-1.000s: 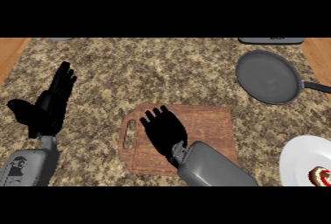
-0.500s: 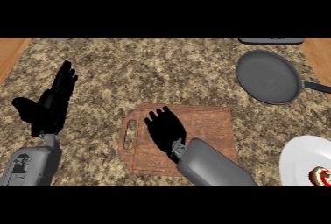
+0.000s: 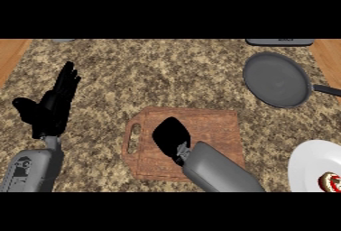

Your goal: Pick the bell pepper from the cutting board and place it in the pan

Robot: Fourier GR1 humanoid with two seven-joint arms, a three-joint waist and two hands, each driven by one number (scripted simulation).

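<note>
Wooden cutting board (image 3: 213,131) lies under the right hand (image 3: 172,133), its grip impossible to tell; the bell pepper is hidden from view. Left hand (image 3: 50,108) rests open at left; pan (image 3: 276,79) sits far right.

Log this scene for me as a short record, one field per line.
left hand: open, fingers up, resting at left
right hand: over the cutting board
cutting board: wooden, mid-counter
bell pepper: not visible
pan: upper right, no pepper in it
plate: white, lower right, small item on it
</note>
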